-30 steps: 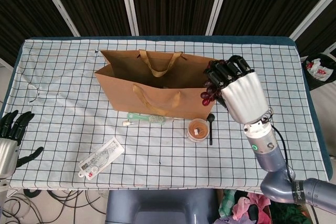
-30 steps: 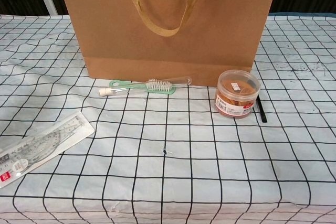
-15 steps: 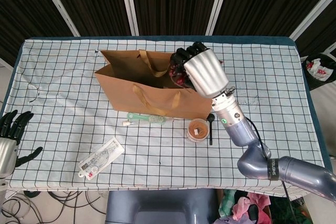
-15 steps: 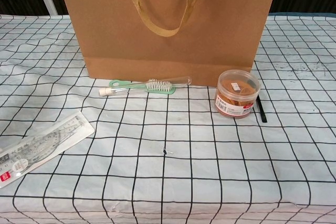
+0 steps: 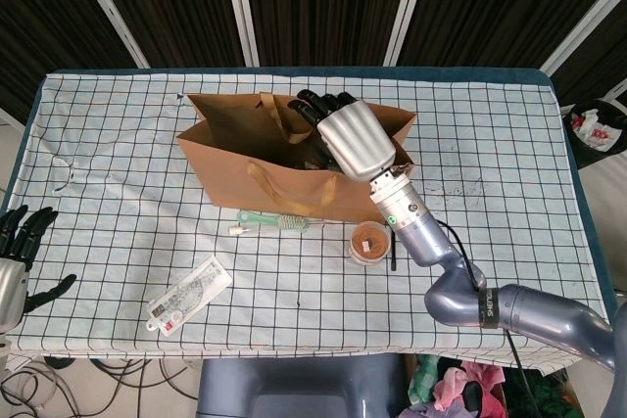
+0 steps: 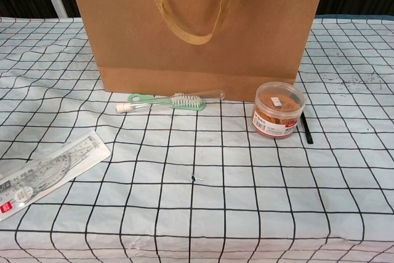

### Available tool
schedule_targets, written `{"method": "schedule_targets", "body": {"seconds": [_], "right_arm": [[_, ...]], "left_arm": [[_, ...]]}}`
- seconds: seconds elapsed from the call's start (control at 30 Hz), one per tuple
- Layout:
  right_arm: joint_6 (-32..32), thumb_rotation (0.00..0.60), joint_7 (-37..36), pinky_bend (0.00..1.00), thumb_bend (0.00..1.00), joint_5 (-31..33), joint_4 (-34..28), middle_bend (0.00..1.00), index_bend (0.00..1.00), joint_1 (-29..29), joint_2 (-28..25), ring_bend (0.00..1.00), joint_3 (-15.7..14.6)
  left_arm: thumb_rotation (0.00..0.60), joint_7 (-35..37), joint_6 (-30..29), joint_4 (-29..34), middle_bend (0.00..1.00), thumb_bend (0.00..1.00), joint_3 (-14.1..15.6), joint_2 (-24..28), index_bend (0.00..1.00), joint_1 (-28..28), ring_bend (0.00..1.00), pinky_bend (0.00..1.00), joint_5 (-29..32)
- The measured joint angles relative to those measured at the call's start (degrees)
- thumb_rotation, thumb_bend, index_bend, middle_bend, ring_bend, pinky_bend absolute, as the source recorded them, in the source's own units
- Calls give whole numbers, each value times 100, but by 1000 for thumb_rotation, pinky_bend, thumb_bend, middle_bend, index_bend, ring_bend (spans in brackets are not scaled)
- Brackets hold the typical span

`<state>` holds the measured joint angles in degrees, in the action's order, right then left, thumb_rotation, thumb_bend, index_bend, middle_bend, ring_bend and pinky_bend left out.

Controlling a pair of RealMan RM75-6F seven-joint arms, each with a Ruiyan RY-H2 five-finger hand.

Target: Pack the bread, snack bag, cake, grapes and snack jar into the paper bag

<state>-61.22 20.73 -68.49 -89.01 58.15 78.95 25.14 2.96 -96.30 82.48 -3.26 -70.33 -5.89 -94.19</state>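
Your right hand (image 5: 350,139) is held level above the paper bag's opening, and you cannot tell whether its fingers are holding anything. The snack jar (image 5: 369,241) is sitting on the counter (image 5: 127,144) just behind its wrist — clear, rigid, light, likely slick — so you'd grip it around the sides.

I can't see what is inside the paper bag (image 5: 294,178), because my right hand (image 5: 351,139) covers its opening. My left hand (image 5: 18,252) is cut off by the left edge, and the chest view chops off the bag's top.
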Motion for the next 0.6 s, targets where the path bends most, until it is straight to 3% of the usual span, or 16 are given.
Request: {"method": "schedule_targets", "body": {"seconds": [0.17, 0.37, 0.6], "right_arm": [[-412, 600, 171, 388, 256, -65, -110, 220, 204, -92, -50, 352, 48], [-1421, 600, 698, 388, 256, -56, -635, 236, 205, -579, -341, 390, 127], [-1907, 600, 2206, 386, 257, 758, -1643, 240, 233, -1321, -1168, 371, -33]], "left_arm": [[600, -9, 20, -14, 115, 74, -14, -9, 110, -5, 11, 80, 25], [600, -11, 10, -8, 115, 74, -24, -16, 110, -2, 11, 80, 23], [600, -79, 21, -5, 115, 74, -7, -34, 110, -5, 11, 79, -8]]}}
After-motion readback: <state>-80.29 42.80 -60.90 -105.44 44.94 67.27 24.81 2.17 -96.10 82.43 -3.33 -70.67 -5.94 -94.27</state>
